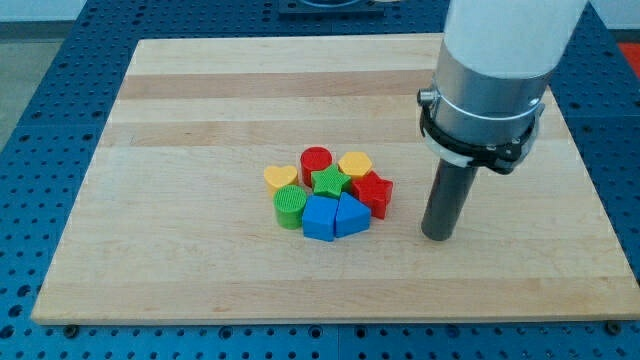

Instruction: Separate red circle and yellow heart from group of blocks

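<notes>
Eight blocks huddle mid-board: our red circle [316, 160] sits at the cluster's top and the yellow heart [281, 178] at its left edge, both touching neighbours. We carry no claw, only my tip [437, 237], moving apart to the right of the red star [375, 192].

Nothing readable is showing anywhere: no lettering, labels, brands or numbers are appearing on the blocks, the board or the arm.
</notes>
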